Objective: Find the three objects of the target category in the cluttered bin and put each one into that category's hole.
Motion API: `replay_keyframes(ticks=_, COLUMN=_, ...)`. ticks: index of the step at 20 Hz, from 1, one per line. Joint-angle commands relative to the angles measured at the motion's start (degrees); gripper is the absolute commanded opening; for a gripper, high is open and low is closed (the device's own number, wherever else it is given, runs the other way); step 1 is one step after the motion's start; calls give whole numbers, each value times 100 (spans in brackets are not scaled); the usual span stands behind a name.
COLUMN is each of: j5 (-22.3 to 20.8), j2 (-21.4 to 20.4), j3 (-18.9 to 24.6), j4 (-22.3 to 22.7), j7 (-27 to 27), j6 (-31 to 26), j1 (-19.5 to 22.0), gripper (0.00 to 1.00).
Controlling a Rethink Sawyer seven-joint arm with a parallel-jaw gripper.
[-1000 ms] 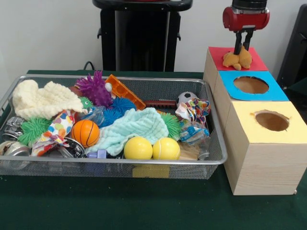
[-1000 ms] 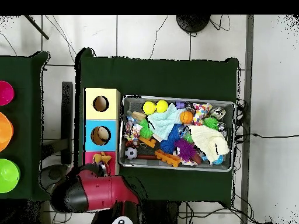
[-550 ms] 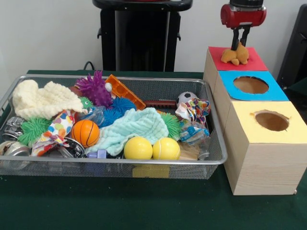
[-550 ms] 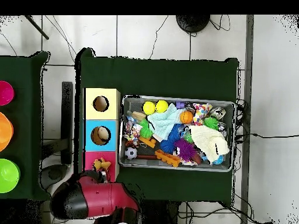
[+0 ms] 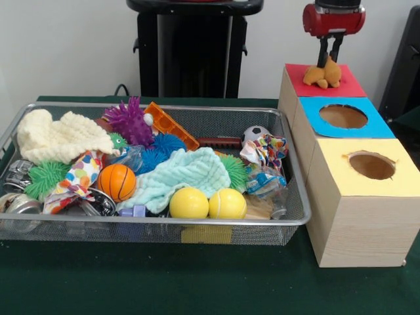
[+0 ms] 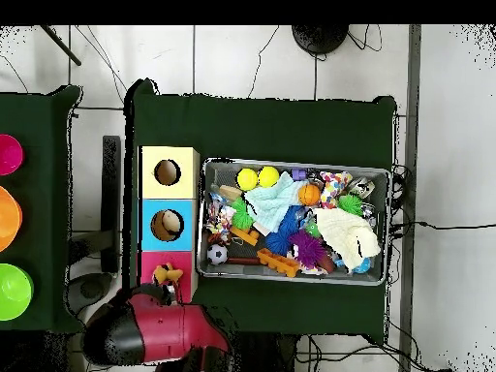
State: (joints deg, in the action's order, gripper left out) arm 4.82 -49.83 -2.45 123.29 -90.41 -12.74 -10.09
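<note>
An orange plush toy (image 5: 323, 75) hangs low over the red-topped box (image 5: 351, 86) at the back of the box row. My gripper (image 5: 329, 59) comes down from above and is shut on the toy's top. Overhead, the toy (image 6: 166, 275) shows near the middle of the red box's (image 6: 153, 262) top, by the arm's red body (image 6: 160, 327), which hides the gripper itself. The toy covers the red box's hole. The wire bin (image 5: 197, 222) holds several toys: two yellow balls (image 5: 189, 203), a small basketball (image 5: 117, 182), a soccer ball (image 5: 254, 134) and a purple spiky ball (image 5: 129, 121).
A blue-topped box (image 5: 375, 126) and a yellow-topped box (image 5: 341, 180) stand in front of the red one, each with a round hole. A cream knit cloth (image 5: 56, 134) and a teal cloth (image 5: 187, 174) lie over bin items. Overhead, coloured bowls (image 6: 10, 291) sit on a side table.
My gripper has barely moved, and the orange plush toy is still held in it, over the red top.
</note>
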Motion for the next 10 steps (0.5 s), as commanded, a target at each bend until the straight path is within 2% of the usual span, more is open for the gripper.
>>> replay_keyframes(ticks=1, j5=304, j2=530, j3=122, j4=246, j7=-1543, j6=325, j1=-127, gripper=0)
replay_keyframes(ticks=8, j5=299, j2=1509, j3=401, j4=88, j7=-1576, j6=1313, j1=57, gripper=0)
replay_keyframes(ticks=10, j5=262, j2=1676, j3=445, j4=69, j7=-1555, j6=1530, j1=125, gripper=0)
